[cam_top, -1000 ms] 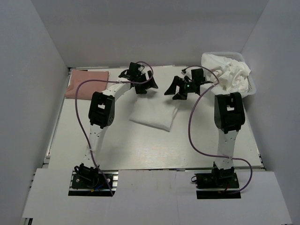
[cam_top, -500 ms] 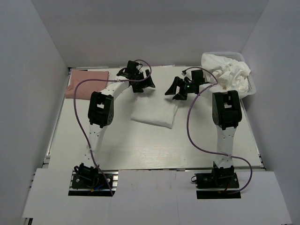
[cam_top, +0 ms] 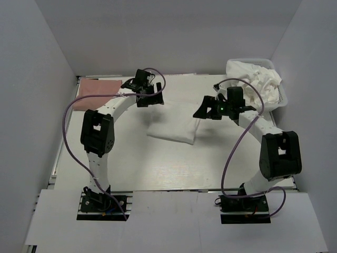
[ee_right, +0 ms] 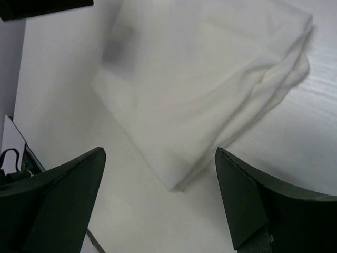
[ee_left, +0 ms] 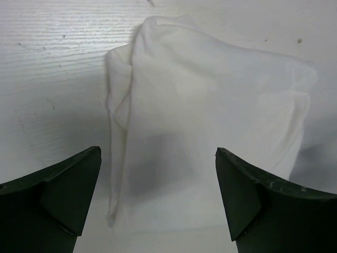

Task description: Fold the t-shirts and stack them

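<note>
Folded white cloth t-shirt (cam_top: 174,128) lay mid-table; left gripper (cam_top: 149,96) and right gripper (cam_top: 206,109) hovered wide, empty, likely poised for stacking.

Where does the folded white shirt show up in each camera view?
Top external: the folded white shirt lies mid-picture on the white table.
Left wrist: it fills the centre.
Right wrist: it takes up the upper middle.
Shared landmark: the white table under it.
</note>
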`<move>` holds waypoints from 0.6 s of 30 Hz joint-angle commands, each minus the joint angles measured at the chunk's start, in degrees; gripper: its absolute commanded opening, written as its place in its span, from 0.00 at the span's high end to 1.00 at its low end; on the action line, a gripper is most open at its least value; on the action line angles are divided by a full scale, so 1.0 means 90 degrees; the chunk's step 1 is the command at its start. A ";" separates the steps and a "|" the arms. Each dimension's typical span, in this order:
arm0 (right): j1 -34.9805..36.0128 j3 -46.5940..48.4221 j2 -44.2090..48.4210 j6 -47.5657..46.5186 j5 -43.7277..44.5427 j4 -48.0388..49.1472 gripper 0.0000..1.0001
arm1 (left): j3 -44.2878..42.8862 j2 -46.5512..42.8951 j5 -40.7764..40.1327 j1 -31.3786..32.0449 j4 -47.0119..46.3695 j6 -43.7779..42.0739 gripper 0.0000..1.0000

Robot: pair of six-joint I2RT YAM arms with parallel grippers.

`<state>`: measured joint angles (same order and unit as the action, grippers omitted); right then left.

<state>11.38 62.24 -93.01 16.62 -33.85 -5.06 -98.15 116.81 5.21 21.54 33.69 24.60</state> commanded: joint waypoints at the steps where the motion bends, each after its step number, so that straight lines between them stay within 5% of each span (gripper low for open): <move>1: 0.0025 -0.0449 0.0459 -0.0313 0.0206 -0.0276 0.10 | 0.0114 0.0379 -0.0072 0.0019 0.0397 -0.0448 0.00; 7: 0.0015 -0.0879 0.1213 -0.0548 0.0372 -0.0629 0.10 | -0.0393 0.1238 -0.0325 0.0077 0.0788 -0.0643 0.00; 12: 0.0006 -0.0997 0.1594 -0.0850 0.0928 -0.1097 0.10 | -0.0393 0.1552 0.0347 0.0223 0.0583 -0.0877 0.07; 15: -0.0014 -0.1085 0.1672 -0.0900 0.1114 -0.1176 0.10 | -0.0248 0.1688 0.0340 0.0399 0.0504 -0.0976 0.17; 18: -0.0004 -0.1222 0.1770 -0.0841 0.1124 -0.1079 0.10 | -0.0082 0.1689 0.0163 0.0468 0.0504 -0.0976 0.37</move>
<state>11.35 52.45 -78.70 10.13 -25.52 -13.74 -101.89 128.97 5.17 23.88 35.79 16.67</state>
